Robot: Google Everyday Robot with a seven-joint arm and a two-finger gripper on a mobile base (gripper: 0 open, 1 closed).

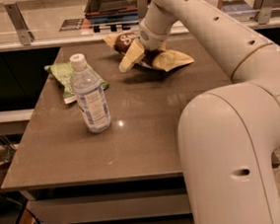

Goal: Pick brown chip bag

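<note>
Brown chip bag (170, 59) sits near the counter's (146, 128) far edge. Gripper (135, 55) is down at its middle; grip state cannot be told. Water bottle (91, 96) and green bag (61, 75) are towards the left edge.

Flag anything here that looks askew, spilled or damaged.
Nothing spilled or damaged. The brown chip bag lies crumpled near the far edge of the table with the end effector on it. The water bottle stands upright; the green bag lies flat.
</note>
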